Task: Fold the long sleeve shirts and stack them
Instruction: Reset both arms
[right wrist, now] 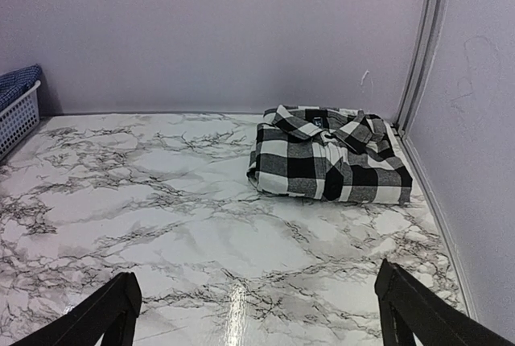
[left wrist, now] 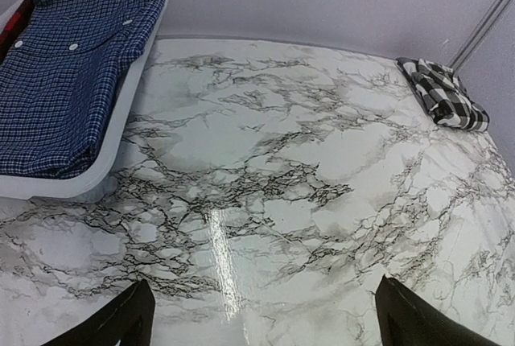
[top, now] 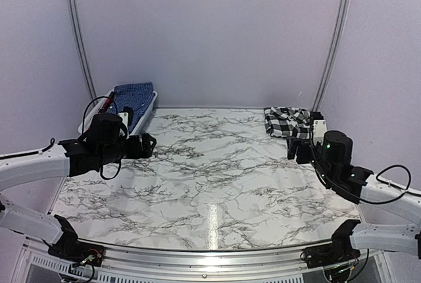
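The gripper (left wrist: 264, 298) hangs over the marble tabletop (left wrist: 282, 161), jaws wide apart. Ahead to its left, a folded blue shirt (left wrist: 72, 64) lies in a white basket (left wrist: 121, 137). Far ahead to its right lies a folded checked shirt (left wrist: 447, 92).

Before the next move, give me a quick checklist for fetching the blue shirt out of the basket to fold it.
1. The left gripper open and empty: ok.
2. The right gripper open and empty: ok.
3. The checked shirt folded, at the far right corner of the table: ok.
4. The blue shirt out of the basket: not ok, it lies in it.
5. Bare marble between the shirts for folding: ok.
6. More shirts under the blue one: cannot tell.
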